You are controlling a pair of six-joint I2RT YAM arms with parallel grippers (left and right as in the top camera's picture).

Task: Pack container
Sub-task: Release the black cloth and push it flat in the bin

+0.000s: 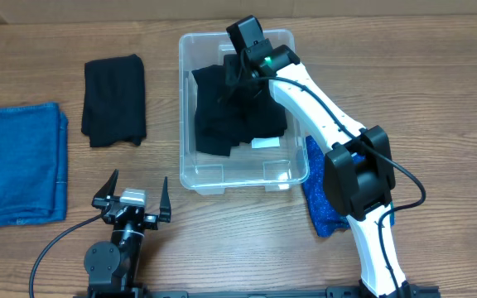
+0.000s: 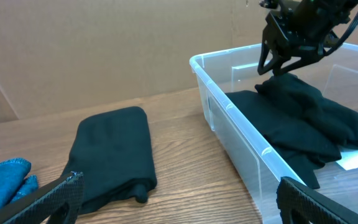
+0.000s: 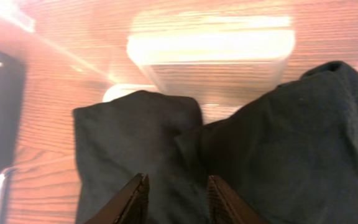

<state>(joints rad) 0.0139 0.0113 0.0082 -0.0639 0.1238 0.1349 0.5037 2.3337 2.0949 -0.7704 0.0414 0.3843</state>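
Middle of the surface (image 1: 437,83): the container (image 1: 222,175) is found here, upright, no lid seen.
Inside it: a black cloth (image 1: 230,124) is bunched loosely over most of the base, with the white label (image 1: 265,143) left peeking out beside it.
Right gripper (image 1: 237,76): held low over the far end of that cloth, jaws part way apart. No fold is seen pinched between them.
Left gripper (image 1: 137,180): parked near the front edge, close to the container's front left corner, jaws spread wide, nothing held.
Outside the container: a folded black cloth (image 1: 114,99) is laid just to its left and a blue towel (image 1: 19,161) further left. A blue cloth (image 1: 321,207) is half hidden under the right arm (image 1: 330,116).
Container handling (a guess): probably light, thin-walled and a bit flexy, and easily slid on the wood. The smooth walls are likely slippery, so it's best taken by the rolled rim near a corner, where it should be stiffest.
Cloth handling (also a guess): soft and floppy, best pinched at a fold so the layers get lifted together.
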